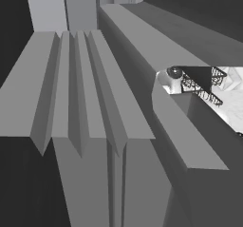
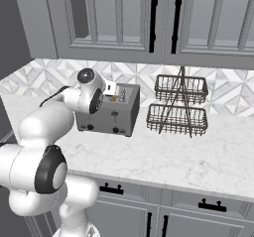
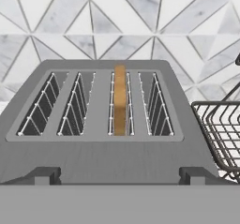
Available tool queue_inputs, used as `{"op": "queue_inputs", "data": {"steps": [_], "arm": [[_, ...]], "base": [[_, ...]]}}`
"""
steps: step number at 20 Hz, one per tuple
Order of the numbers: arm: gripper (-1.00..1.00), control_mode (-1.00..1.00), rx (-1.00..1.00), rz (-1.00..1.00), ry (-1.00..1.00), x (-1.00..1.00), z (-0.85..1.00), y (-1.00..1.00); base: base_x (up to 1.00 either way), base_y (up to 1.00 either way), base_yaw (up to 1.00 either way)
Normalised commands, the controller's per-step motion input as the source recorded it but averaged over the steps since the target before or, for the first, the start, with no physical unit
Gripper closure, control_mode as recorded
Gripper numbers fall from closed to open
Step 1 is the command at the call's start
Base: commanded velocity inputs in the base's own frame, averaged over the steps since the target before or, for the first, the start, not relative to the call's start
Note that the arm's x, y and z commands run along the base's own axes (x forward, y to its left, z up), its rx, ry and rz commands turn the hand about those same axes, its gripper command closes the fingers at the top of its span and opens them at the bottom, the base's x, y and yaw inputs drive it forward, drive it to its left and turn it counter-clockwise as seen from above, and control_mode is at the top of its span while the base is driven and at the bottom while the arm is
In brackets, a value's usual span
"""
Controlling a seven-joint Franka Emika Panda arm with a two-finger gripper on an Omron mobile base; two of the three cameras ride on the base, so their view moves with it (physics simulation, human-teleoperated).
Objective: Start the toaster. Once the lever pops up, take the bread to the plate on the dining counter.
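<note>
Hand view, left to right: the grey metal four-slot toaster (image 3: 101,124) has two empty wire-lined slots on its left; the thin tan-brown bread slice (image 3: 120,101) stands upright in the third slot, the fourth empty. The gripper's (image 3: 117,176) dark fingertips (image 3: 44,175) stand wide apart, holding nothing. At far right sits a dark wire basket rack (image 3: 218,134), just beside the toaster.

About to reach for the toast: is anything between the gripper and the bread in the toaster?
Nothing visible does. The gripper hangs open above the toaster, and the bread stands upright in the third slot from the left, top edge exposed.
</note>
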Motion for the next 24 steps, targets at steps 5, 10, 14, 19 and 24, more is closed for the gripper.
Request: {"op": "queue_inputs", "data": {"steps": [5,10,14,19,24], "arm": [[-1.00,-1.00,0.00,0.00,0.00,0.23,-0.10,0.00],[-1.00,-1.00,0.00,0.00,0.00,0.26,-0.01,0.00],[-1.00,-1.00,0.00,0.00,0.00,0.19,0.00,0.00],[-1.00,-1.00,0.00,0.00,0.00,0.17,-0.02,0.00],[-1.00,-1.00,0.00,0.00,0.00,0.17,-0.10,0.00]], "base": [[0.00,0.00,0.00],[0.00,0.00,0.00],[0.00,0.00,0.00],[0.00,0.00,0.00],[0.00,0.00,0.00]]}}
